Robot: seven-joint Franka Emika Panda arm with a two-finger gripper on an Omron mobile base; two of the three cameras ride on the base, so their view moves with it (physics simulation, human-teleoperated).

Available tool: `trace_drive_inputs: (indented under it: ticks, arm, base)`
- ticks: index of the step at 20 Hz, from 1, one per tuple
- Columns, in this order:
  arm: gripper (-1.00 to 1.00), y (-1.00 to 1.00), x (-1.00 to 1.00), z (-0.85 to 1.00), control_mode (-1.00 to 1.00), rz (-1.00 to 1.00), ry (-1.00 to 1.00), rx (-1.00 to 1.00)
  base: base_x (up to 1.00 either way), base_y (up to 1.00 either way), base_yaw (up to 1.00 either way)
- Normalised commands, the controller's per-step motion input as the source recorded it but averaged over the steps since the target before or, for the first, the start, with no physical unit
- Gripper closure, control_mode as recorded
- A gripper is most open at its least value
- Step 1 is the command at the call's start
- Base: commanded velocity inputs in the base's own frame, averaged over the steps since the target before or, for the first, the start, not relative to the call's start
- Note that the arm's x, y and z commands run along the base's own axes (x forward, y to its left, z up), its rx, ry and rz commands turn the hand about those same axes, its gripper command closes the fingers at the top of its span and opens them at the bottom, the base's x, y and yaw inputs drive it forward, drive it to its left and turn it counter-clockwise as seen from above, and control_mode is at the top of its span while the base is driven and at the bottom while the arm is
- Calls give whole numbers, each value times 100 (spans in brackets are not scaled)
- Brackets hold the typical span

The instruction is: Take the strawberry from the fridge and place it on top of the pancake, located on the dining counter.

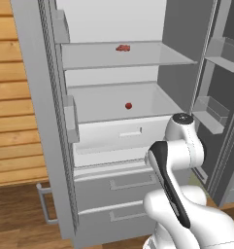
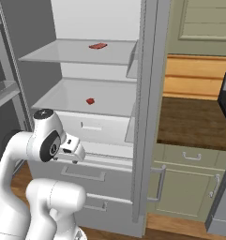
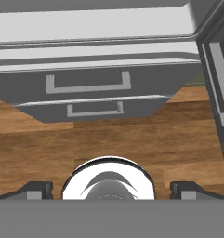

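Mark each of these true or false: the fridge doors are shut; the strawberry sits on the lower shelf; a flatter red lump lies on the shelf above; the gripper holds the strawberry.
1. The fridge doors are shut. False: they stand open.
2. The strawberry sits on the lower shelf. True.
3. A flatter red lump lies on the shelf above. True.
4. The gripper holds the strawberry. False: its fingers are apart and empty, pointing at the floor and lower drawers.

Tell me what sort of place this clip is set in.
A rendered home kitchen, most likely: an open grey fridge with the strawberry on a shelf, green panelled cabinets under a brown counter, and wood flooring.
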Motion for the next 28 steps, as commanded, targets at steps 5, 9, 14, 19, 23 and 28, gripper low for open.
trace_drive_inputs:
  ticks: [5, 9, 14, 19, 23, 28]
  arm:
    - [-100, 0, 0, 0, 100, 0, 0, 0]
    - [-100, 0, 0, 0, 100, 0, 0, 0]
    - [-100, 0, 0, 0, 100, 0, 0, 0]
    - [-100, 0, 0, 0, 100, 0, 0, 0]
    - [-100, 0, 0, 0, 100, 0, 0, 0]
    - [-100, 0, 0, 0, 100, 0, 0, 0]
  base:
    - [29, 15, 0]
    - [36, 15, 0]
    - [42, 23, 0]
    - [43, 23, 0]
    - [49, 5, 0]
    - [40, 13, 0]
